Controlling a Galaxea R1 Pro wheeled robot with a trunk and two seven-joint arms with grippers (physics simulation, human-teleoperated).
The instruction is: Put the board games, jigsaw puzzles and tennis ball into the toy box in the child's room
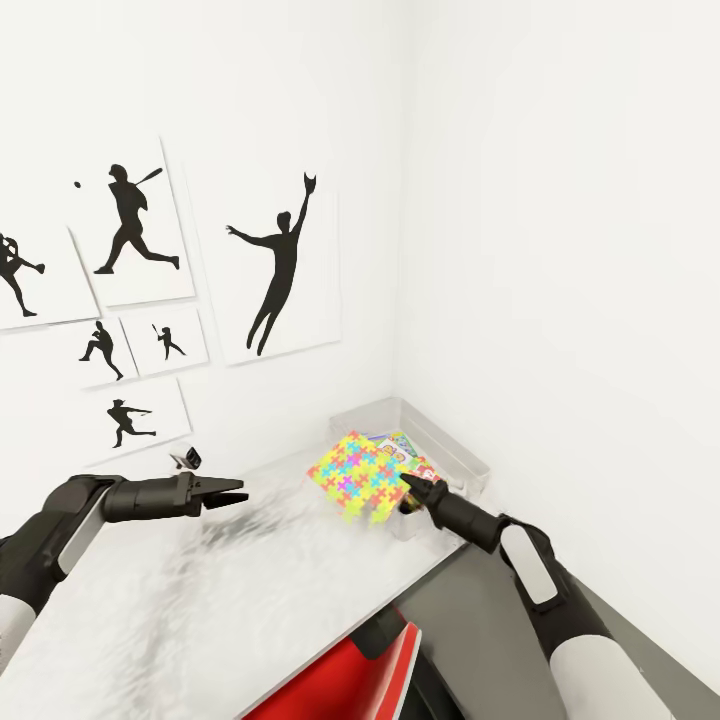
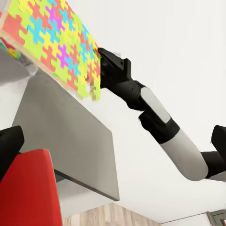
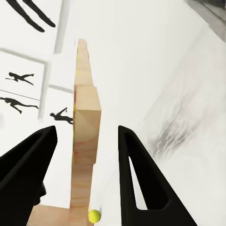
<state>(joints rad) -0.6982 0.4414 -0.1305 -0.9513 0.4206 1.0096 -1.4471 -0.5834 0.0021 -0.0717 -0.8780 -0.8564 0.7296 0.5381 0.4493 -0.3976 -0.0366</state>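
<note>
The right hand point(image 1: 408, 494) grasps a jigsaw puzzle point(image 1: 362, 476) by its edge, holding it tilted in the air just above the near rim of the toy box point(image 1: 462, 452), which sits on the desk point(image 1: 230, 610) in the wall corner. A printed game box point(image 1: 400, 445) lies inside the toy box. Seen from the right wrist, a tennis ball point(image 3: 94, 215) shows beside the puzzle's wooden edge. The left hand point(image 1: 232, 494) hovers over the desk well apart from the toy box, released and holding nothing.

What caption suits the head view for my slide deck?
Right gripper holds a jigsaw puzzle over the toy box.
</note>
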